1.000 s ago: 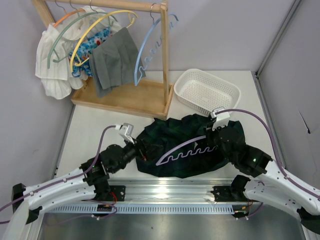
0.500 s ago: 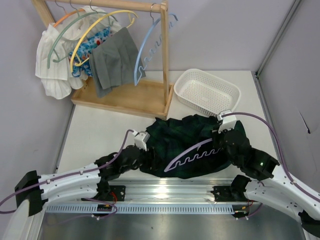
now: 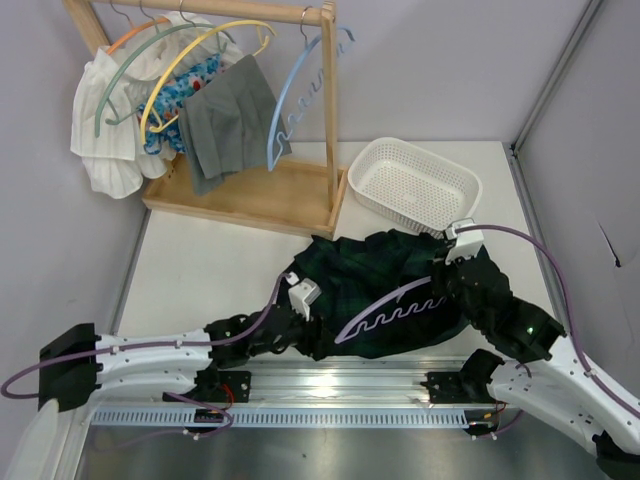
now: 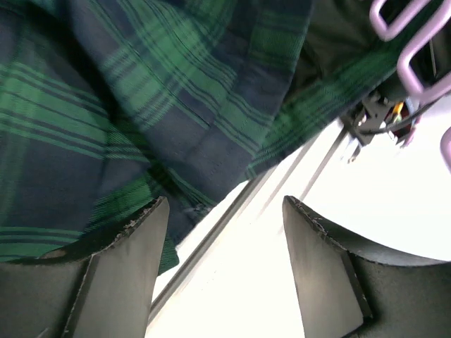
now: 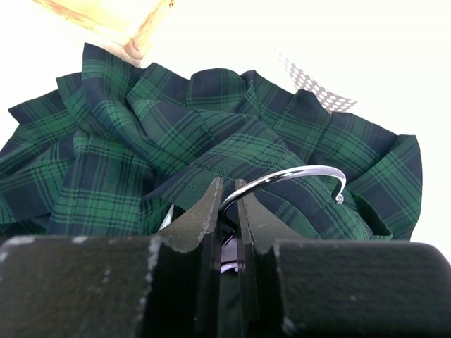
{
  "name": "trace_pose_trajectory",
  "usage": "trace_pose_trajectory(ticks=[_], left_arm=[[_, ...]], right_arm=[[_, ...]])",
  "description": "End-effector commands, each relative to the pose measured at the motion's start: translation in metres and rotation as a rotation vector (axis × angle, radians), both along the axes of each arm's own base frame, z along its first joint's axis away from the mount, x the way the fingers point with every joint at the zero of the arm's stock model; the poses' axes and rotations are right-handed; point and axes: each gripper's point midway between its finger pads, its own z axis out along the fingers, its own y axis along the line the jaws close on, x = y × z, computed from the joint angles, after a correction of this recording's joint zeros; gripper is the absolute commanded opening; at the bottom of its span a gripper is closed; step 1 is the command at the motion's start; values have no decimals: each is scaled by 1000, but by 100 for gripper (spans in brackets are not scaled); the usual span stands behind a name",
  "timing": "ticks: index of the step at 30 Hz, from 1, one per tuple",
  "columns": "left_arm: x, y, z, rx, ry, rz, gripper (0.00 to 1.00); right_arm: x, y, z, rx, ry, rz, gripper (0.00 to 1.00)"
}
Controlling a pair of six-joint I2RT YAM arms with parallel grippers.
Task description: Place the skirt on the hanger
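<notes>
The dark green and navy plaid skirt (image 3: 385, 265) lies crumpled on the table near the arms. The lavender hanger (image 3: 392, 304) lies slanted across it. My right gripper (image 5: 229, 184) is shut on the hanger's metal hook (image 5: 299, 173), over the skirt (image 5: 134, 148); from above it (image 3: 441, 279) sits at the hanger's upper right end. My left gripper (image 4: 224, 204) is open at the skirt's near-left edge (image 3: 322, 336). The skirt's hem (image 4: 176, 105) lies against the left finger (image 4: 127, 267), with bare table between the fingers. A bit of the hanger (image 4: 412, 49) shows at upper right.
A white perforated basket (image 3: 412, 185) stands behind the skirt at right. A wooden rack (image 3: 250, 195) at back left carries a light blue hanger (image 3: 300, 95), a yellow hanger (image 3: 190, 65), a grey garment (image 3: 222, 120) and a white garment (image 3: 105, 150). A metal rail (image 3: 340, 385) runs along the near edge.
My left arm has swung right, back and down to the skirt's near-left edge, and its jaws have narrowed somewhat. The right gripper has shifted slightly right with the hanger.
</notes>
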Motion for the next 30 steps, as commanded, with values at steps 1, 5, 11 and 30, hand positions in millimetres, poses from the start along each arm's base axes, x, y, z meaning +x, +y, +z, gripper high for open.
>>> trace_pose_trajectory(ticks=[1, 5, 11, 30], left_arm=[[-1, -12, 7, -34, -58, -14, 71], [-6, -15, -3, -5, -56, -20, 72], [0, -18, -18, 41, -59, 8, 72], [30, -34, -12, 32, -131, 140, 30]], right_arm=[[6, 4, 24, 60, -47, 11, 0], [8, 5, 24, 77, -53, 24, 0], [8, 5, 26, 100, -52, 34, 0], [3, 2, 26, 96, -63, 56, 0]])
